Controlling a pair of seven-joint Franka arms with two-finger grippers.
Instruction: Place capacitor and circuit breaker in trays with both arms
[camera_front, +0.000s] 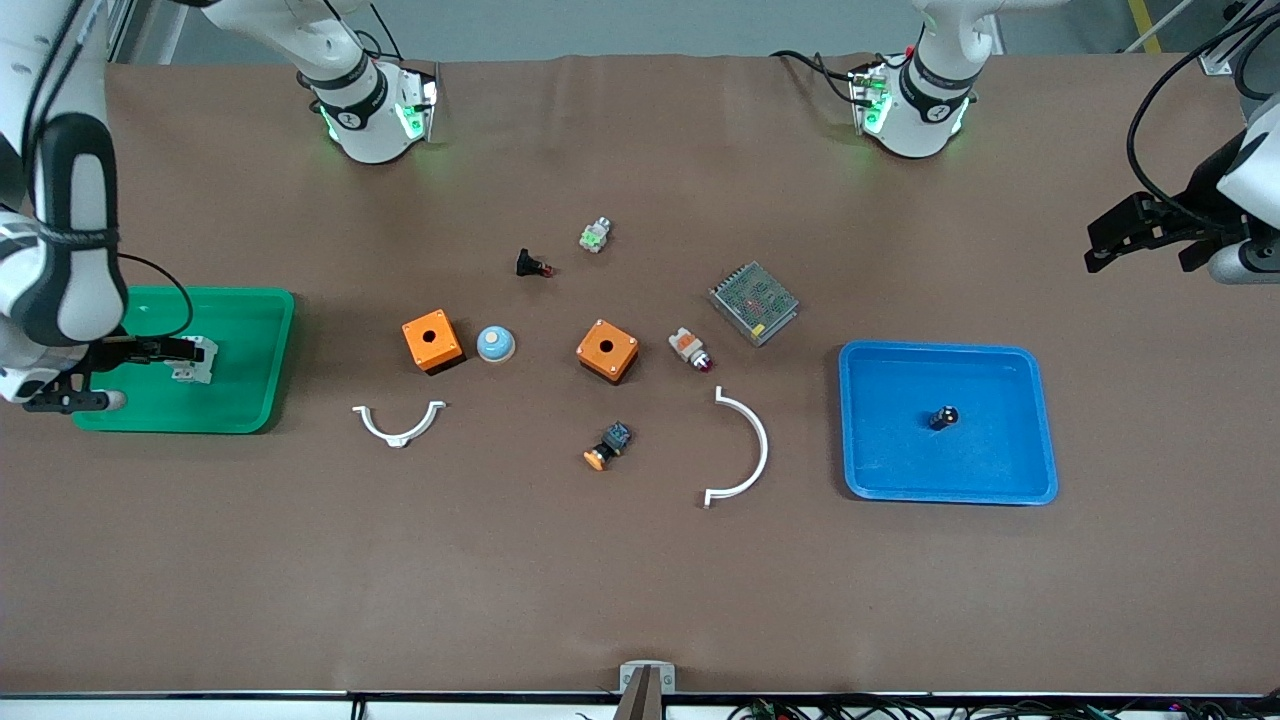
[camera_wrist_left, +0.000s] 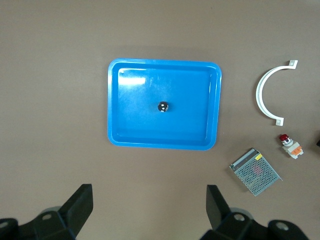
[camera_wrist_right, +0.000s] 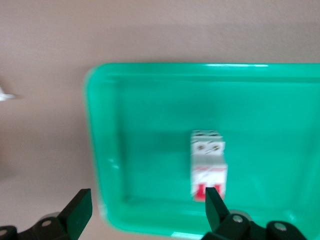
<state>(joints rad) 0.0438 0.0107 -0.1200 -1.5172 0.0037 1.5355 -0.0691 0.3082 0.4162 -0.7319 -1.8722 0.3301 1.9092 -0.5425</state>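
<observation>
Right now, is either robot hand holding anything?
No. Both are open and empty. The right end effector is over the green tray, where the circuit breaker lies. The left end effector waits; the capacitor sits in the blue tray.

Even, bright light falls from overhead on the brown surface (camera_front: 640, 560), and things throw only short, soft shadows. A pale glare patch sits on the blue tray (camera_wrist_left: 131, 80) floor in the left wrist view. The right wrist view is smeared with blur: the green tray (camera_wrist_right: 100, 150) rim and circuit breaker (camera_wrist_right: 208, 165) look soft. The front view is sharp throughout.
</observation>
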